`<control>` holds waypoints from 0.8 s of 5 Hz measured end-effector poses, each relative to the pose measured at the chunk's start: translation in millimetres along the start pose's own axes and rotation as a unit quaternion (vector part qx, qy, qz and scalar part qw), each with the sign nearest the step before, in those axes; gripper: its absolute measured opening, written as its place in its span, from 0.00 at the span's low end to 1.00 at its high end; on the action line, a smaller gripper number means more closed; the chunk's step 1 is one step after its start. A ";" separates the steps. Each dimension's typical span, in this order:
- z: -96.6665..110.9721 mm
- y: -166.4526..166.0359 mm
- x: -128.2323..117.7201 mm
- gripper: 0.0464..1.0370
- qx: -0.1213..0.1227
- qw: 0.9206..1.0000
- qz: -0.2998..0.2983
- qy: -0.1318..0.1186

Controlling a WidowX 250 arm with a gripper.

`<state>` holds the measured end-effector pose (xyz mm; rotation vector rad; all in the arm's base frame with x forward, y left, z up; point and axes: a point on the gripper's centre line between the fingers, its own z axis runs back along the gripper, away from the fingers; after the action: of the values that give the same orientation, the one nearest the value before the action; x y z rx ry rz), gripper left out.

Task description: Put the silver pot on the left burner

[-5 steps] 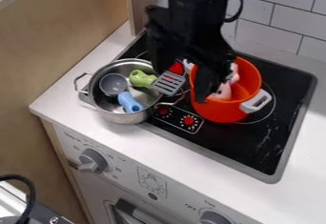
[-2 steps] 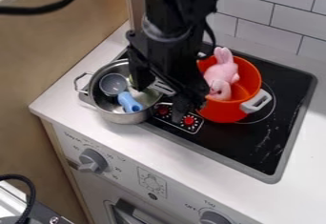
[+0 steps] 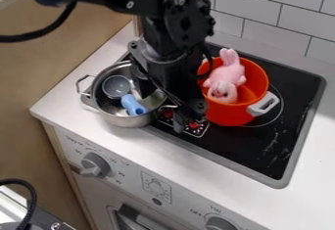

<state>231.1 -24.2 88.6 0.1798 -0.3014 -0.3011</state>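
Silver pot (image 3: 129, 120) straddles stovetop (image 3: 252, 148) edge, gripper (image 3: 185, 118) beside.

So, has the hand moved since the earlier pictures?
Yes. The hand was at the orange pot's rim and now hangs over the stove's red knobs, so it has come toward the stove's front edge.

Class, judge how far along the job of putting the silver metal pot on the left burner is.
Done: placement looks unfinished; the silver metal pot straddles the black cooktop's left edge, partly over the white counter.
In hand: the black gripper is near the pot's right handle; a grip can't be confirmed.
Left: probably shifting it fully onto the burner.
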 end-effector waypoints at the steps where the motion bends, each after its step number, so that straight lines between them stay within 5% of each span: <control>1: -6.8 3.3 -3.5 0.96 0.007 1.000 -0.013 -0.012; 4: -22.0 5.8 -3.2 0.96 0.025 0.998 -0.025 -0.045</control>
<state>236.6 -15.0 68.4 0.2230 -0.3946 -0.3531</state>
